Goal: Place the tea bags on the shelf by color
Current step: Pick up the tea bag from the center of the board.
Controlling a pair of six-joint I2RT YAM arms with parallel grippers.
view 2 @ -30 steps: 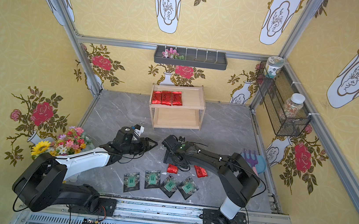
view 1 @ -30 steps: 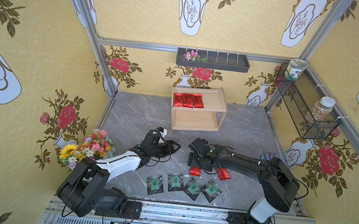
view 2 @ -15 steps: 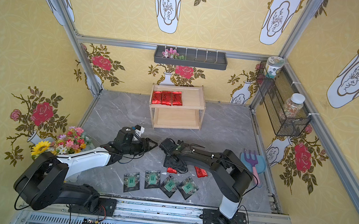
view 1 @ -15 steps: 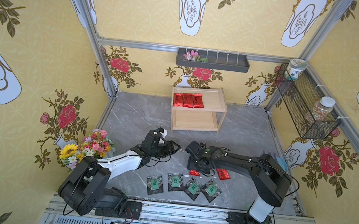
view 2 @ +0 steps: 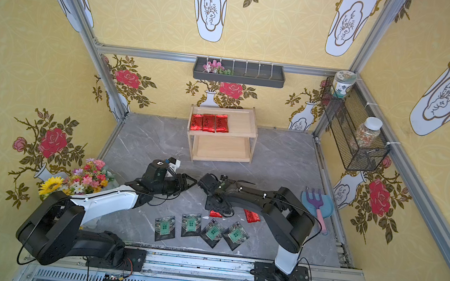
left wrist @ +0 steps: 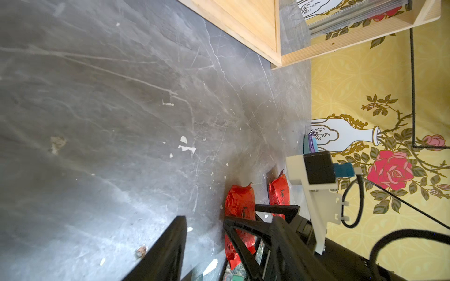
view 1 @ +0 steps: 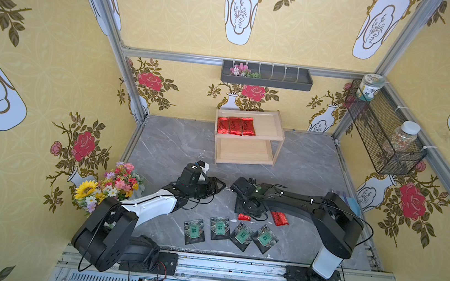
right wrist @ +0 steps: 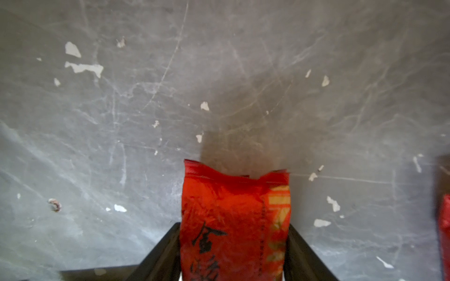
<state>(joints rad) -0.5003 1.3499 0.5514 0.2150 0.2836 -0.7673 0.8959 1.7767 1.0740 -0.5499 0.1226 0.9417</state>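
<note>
Step in hand: picking a red sachet (right wrist: 234, 209) off the desk (view 1: 176, 153).
- Right gripper (right wrist: 233, 226): clamped on this sachet, one jaw against each long edge. It may be just clear of the desk, but I cannot be sure.
- Left gripper (left wrist: 203, 221): jaws apart, empty, just beside.
- Axis: the sachet's long axis runs along the jaws, crimped end pointing away from the wrist. In both top views the gripper hides most of it.
- Second red sachet (view 1: 279, 219) lies near; four green packets (view 1: 219, 227) sit in a row at the front.
- To do well: grip across the width, lift level, and lay it parallel beside the three red sachets (view 1: 236, 125) on the shelf (view 1: 268, 126) top tier.
</note>
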